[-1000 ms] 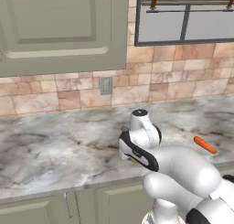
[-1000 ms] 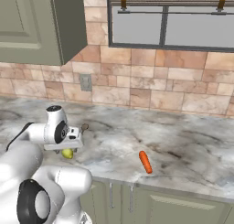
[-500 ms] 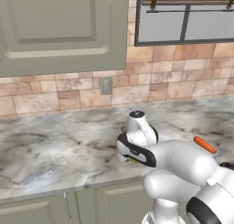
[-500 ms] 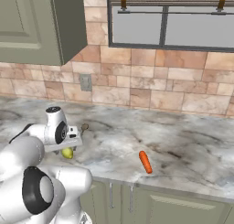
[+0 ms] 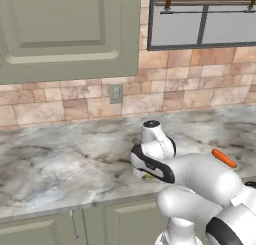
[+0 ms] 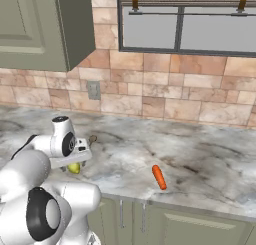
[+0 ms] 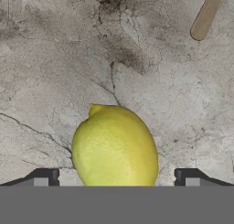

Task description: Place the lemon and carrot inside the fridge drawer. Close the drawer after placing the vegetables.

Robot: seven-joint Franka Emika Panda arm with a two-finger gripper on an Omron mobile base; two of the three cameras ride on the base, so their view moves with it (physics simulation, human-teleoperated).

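The lemon, yellow-green with a pointed tip, lies on the marble counter. It sits between the two dark fingertips of my gripper, which is open around it, the tips standing apart from its sides. From the right base view the lemon peeks out under the hand near the counter's front edge. The orange carrot lies on the counter well to the right of the hand and also shows past the arm in the left base view. The fridge drawer is out of view.
A brown wooden utensil handle lies beyond the lemon, near a dark spoon-like piece. A tiled wall with an outlet backs the counter; cabinet doors sit below its front edge.
The hand has sunk a little over the lemon. The lemon and the carrot lie where they were.
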